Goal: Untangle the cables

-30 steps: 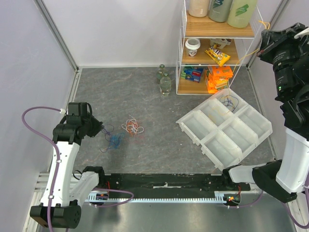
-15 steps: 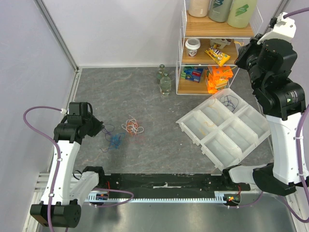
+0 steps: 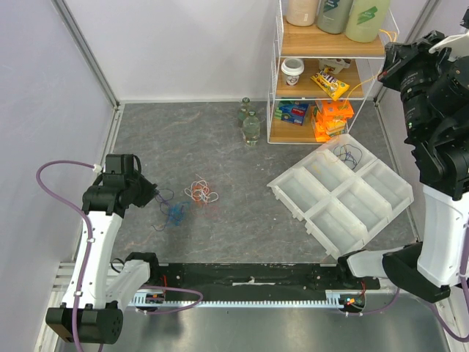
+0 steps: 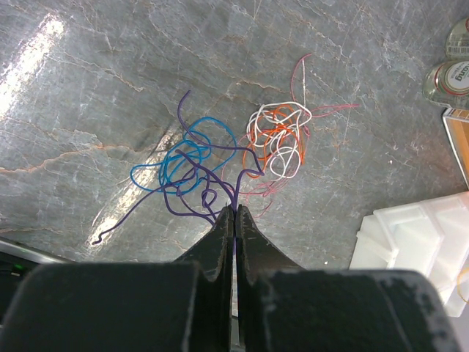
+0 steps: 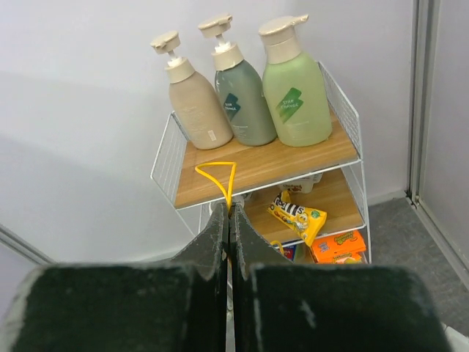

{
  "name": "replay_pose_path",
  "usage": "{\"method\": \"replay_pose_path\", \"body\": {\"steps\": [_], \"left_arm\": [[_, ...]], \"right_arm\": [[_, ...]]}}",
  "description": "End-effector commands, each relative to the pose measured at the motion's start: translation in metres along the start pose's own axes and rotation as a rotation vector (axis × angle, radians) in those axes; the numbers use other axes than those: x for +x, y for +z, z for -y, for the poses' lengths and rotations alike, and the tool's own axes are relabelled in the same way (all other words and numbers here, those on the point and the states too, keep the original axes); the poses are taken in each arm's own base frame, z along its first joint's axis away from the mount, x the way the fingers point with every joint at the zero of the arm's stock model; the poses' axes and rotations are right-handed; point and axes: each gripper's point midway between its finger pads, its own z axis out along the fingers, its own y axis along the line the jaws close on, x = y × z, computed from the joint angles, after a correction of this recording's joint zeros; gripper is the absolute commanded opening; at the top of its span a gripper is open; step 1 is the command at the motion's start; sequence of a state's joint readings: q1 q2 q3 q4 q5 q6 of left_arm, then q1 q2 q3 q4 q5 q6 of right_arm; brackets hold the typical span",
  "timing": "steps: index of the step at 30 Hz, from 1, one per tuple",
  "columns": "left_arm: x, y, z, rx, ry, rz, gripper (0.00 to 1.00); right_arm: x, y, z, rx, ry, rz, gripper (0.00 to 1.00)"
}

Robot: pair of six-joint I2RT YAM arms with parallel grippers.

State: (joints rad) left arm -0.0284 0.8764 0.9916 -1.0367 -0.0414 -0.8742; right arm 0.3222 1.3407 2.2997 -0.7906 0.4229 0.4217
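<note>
My left gripper (image 3: 152, 196) (image 4: 234, 210) is shut on a purple cable (image 4: 239, 176), low over the grey floor. That cable runs into a loose blue and purple tangle (image 3: 174, 213) (image 4: 176, 167). An orange, white and red tangle (image 3: 201, 193) (image 4: 277, 136) lies just beyond it. My right gripper (image 3: 388, 62) (image 5: 229, 207) is raised high by the shelf rack and is shut on a yellow cable (image 5: 220, 174). This cable loops above the fingertips and trails down toward the tray (image 3: 368, 85). A dark cable loop (image 3: 349, 154) lies in a far tray compartment.
A white divided tray (image 3: 272, 187) sits at the right. A wire shelf rack (image 3: 278, 88) holds pump bottles (image 5: 240, 95), a cup and snack packs. Two glass bottles (image 3: 250, 125) stand beside it. A black rail (image 3: 249, 282) runs along the near edge.
My right arm swung left toward the rack, then back right and up, still holding the yellow cable. My left arm and the floor tangles have not moved.
</note>
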Motion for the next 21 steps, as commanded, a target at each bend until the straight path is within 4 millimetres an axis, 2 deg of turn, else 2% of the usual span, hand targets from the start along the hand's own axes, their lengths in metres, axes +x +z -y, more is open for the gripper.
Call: {"method": "replay_pose_path", "body": {"steps": [1,5,7,12,13,17,19,21], "left_arm": [[-0.01,-0.005,0.015,0.057,-0.005,0.029,0.02],[-0.011,-0.006,0.016,0.058,-0.001,0.035,0.02],[-0.01,-0.006,0.016,0.059,-0.001,0.032,0.02],[-0.007,-0.005,0.013,0.058,-0.002,0.025,0.02],[-0.006,-0.004,0.013,0.058,-0.002,0.025,0.02],[-0.004,-0.005,0.01,0.057,-0.003,0.021,0.02],[-0.003,-0.006,0.009,0.058,-0.003,0.021,0.02],[-0.002,-0.007,0.009,0.06,-0.003,0.023,0.02]], "right_arm": [[0.003,0.01,0.001,0.031,-0.043,0.011,0.0],[0.023,0.018,0.007,0.063,-0.084,-0.029,0.0],[0.047,0.024,0.015,0.097,-0.125,-0.076,0.0],[0.123,0.026,0.047,0.179,-0.223,-0.204,0.0],[0.136,0.024,0.053,0.188,-0.236,-0.221,0.0],[0.206,0.013,0.081,0.24,-0.295,-0.356,0.0],[0.244,0.006,0.099,0.267,-0.331,-0.429,0.0],[0.273,0.001,0.121,0.316,-0.351,-0.474,0.0]]}}
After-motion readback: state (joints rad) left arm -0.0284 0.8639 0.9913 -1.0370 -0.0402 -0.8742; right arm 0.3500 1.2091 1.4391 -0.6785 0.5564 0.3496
